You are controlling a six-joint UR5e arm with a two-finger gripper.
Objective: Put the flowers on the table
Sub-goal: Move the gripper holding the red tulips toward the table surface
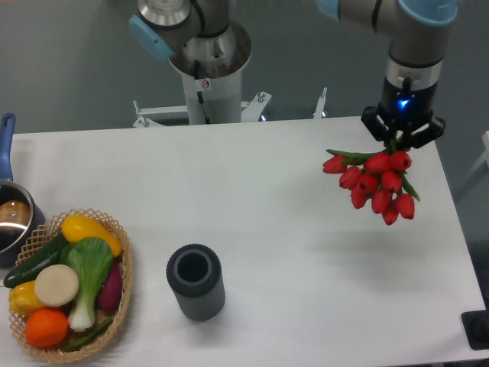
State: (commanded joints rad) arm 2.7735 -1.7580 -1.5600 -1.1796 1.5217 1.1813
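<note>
The flowers, a bunch of red tulip buds with green stems and leaves, hang in the air over the right side of the white table. My gripper is shut on the stems from above, at the far right of the table. The buds droop below and to the left of the fingers. The stems are only partly hidden inside the gripper.
A dark grey ribbed vase stands upright at the front middle. A wicker basket with vegetables and fruit sits at the front left. A pot with a blue handle is at the left edge. The arm's base stands behind the table.
</note>
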